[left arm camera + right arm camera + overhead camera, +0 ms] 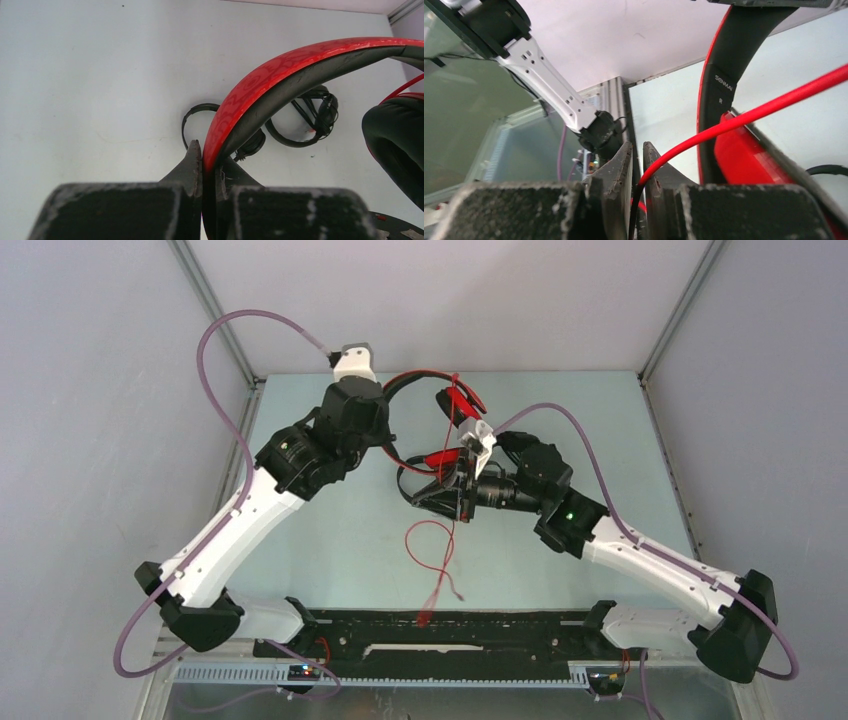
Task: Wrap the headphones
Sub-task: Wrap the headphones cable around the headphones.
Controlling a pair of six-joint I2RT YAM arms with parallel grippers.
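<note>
The left claw [202, 155] is clenched on the headband of the red over-ear headset with black padding [280, 70], holding it up above the pale counter [75, 75]. The right claw [638, 155] has its jaws only narrowly apart, and the thin red cable [749, 117] runs between them. Whether it is pinched there or merely threaded through, I cannot tell.

The wrapping looks begun at most. In the overhead view a strand of the cable crosses the headset near its ear cups, but a long loop dangles free towards the near edge of the counter, with the plug end loose. Most of the winding on this headset is left to do.

Two black wired headsets [322, 112] lie on the counter below. Their cables look bunched inside the bands, so they may be done, though they are too small to be sure.
</note>
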